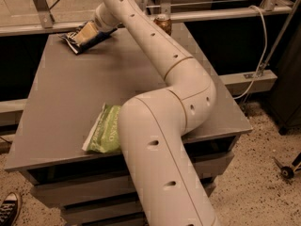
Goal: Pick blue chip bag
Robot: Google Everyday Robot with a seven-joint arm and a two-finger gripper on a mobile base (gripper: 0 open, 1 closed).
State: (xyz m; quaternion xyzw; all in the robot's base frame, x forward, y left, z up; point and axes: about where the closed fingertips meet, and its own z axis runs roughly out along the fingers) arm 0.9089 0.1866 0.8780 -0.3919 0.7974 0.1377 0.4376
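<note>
The blue chip bag (70,38) lies at the far left corner of the grey table (61,102), dark navy with white marks. My gripper (87,32), tan at its tip, is open and moving just over the bag's right part and covers much of it. My white arm reaches from the near right across the table to it.
A larger green chip bag (103,132) lies near the table's front edge, partly behind my arm. A can (162,22) stands at the far edge. A metal rail (211,14) runs behind the table. A shoe (9,210) is on the floor at lower left.
</note>
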